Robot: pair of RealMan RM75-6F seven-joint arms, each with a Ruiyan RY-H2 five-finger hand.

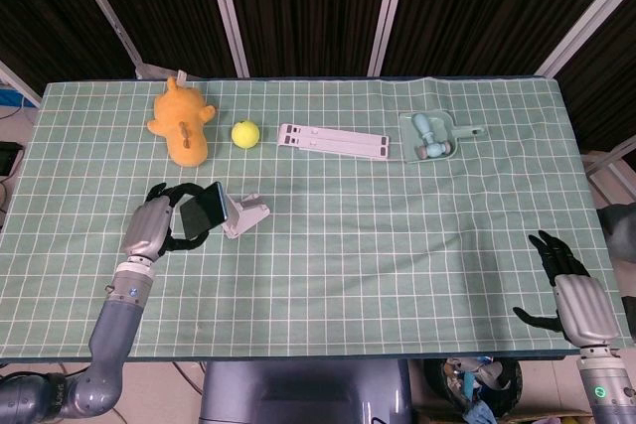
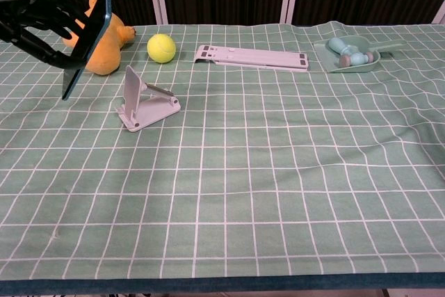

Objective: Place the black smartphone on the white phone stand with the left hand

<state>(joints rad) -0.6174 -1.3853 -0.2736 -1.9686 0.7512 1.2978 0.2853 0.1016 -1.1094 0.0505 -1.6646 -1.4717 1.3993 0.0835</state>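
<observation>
My left hand point(image 1: 159, 226) point(image 2: 31, 20) holds the black smartphone point(image 1: 202, 210) point(image 2: 87, 39) up in the air, tilted steeply on edge. It hangs just left of the white phone stand point(image 1: 243, 213) point(image 2: 144, 102), which sits empty on the green checked cloth. In the chest view the phone's lower end is level with and to the left of the stand's upright back plate, with a gap between them. My right hand point(image 1: 568, 286) rests at the near right corner of the table with fingers apart and nothing in it; the chest view does not show it.
An orange plush toy point(image 1: 182, 122) lies behind the stand, with a yellow tennis ball point(image 1: 245, 133) to its right. Farther right are a flat white folding bar point(image 1: 335, 141) and a pale green tray point(image 1: 433, 136) holding small blue items.
</observation>
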